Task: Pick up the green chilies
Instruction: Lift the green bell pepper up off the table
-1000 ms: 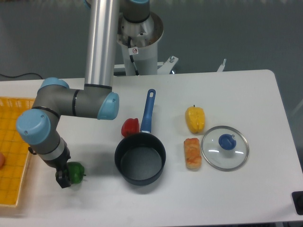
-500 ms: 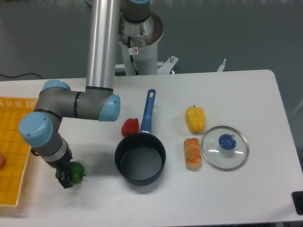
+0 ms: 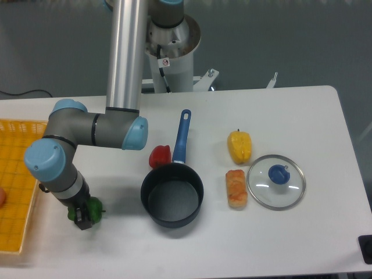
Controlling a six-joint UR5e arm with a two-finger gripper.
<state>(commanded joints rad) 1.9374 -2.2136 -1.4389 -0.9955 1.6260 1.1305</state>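
Tool [image 3: 83, 216] down on white surface [image 3: 279, 244], over small glossy dark-green bell pepper [image 3: 95, 207]; tool's grip cannot be told.

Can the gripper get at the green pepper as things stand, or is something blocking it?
Most likely yes. The gripper is already down over the green pepper on the table beside the yellow tray, covering part of it, and nothing stands between them. The saucepan sits well clear. Whether the fingers have closed cannot be told.

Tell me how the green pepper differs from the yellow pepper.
The green pepper is dark green and partly hidden under the gripper; the yellow pepper is in full view. The green one lies beside the orange tray, the yellow one near the glass lid. Both rest on the table.
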